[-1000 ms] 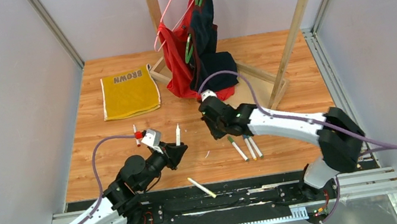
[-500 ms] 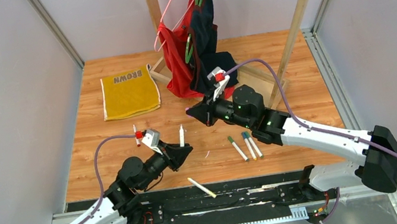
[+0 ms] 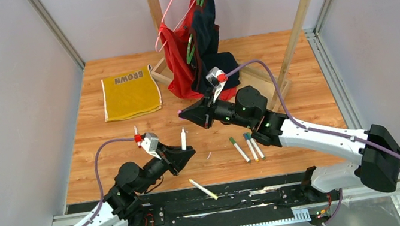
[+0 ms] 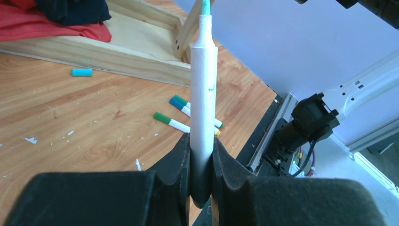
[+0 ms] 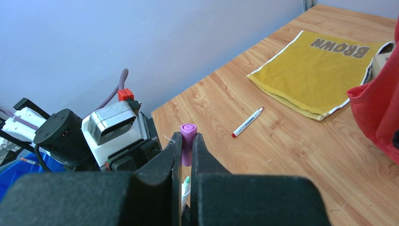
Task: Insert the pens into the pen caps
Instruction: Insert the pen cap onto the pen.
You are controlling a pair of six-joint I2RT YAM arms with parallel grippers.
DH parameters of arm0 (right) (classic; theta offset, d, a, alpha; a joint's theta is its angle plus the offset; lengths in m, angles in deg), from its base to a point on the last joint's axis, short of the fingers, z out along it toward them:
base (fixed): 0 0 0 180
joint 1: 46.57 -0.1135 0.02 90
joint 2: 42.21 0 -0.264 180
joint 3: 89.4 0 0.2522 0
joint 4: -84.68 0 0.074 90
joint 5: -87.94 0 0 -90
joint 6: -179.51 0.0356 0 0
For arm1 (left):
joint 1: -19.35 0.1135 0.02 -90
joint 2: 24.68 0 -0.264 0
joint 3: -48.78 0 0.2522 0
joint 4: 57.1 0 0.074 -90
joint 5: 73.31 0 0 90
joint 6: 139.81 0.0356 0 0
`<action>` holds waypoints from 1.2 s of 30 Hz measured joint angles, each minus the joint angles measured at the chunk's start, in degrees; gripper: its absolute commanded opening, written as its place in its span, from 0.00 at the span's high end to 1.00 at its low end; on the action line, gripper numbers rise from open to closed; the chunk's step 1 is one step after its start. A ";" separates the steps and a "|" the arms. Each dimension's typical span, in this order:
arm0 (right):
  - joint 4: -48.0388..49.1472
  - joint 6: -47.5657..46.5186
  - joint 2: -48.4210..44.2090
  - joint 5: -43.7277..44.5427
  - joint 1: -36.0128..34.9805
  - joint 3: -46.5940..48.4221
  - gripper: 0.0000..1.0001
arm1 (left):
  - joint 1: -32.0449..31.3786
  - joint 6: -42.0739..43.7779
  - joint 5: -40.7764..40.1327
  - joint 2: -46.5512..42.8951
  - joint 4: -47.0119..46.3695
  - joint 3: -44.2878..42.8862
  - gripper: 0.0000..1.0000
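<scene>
My left gripper (image 3: 181,152) (image 4: 202,147) is shut on a white pen (image 4: 203,84) and holds it upright, teal tip up, above the table; it also shows in the top view (image 3: 183,138). My right gripper (image 3: 183,113) (image 5: 187,142) is shut on a purple cap (image 5: 187,137) and hovers just above and behind that pen's tip, which shows between its fingers (image 5: 187,181). Three capped pens (image 3: 248,146) lie side by side right of centre. A red-tipped pen (image 3: 136,131) lies left. Another pen (image 3: 203,189) lies at the front edge. A teal cap (image 4: 82,72) lies by the rack base.
A yellow cloth (image 3: 130,92) lies at the back left. A wooden clothes rack (image 3: 290,44) with red and dark garments (image 3: 198,58) on hangers stands at the back, close behind my right arm. Grey walls enclose the table on both sides.
My right arm has swung left from above the three pens and turned its wrist, bringing the purple cap over the held pen. My left gripper has shifted slightly right with its pen.
</scene>
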 measured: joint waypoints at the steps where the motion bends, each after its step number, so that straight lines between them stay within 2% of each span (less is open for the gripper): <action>1: 0.04 0.09 0.20 -0.33 0.00 0.00 0.99 | 0.00 0.00 0.07 -0.02 -0.09 0.00 1.00; 10: 0.09 0.55 0.85 -1.44 -2.14 -1.07 0.99 | 0.00 -0.02 0.35 -0.13 -0.37 0.02 1.00; 36: 0.42 0.55 0.83 -1.16 -2.25 -2.27 0.99 | 0.00 -0.02 0.48 -1.70 -0.33 0.72 1.00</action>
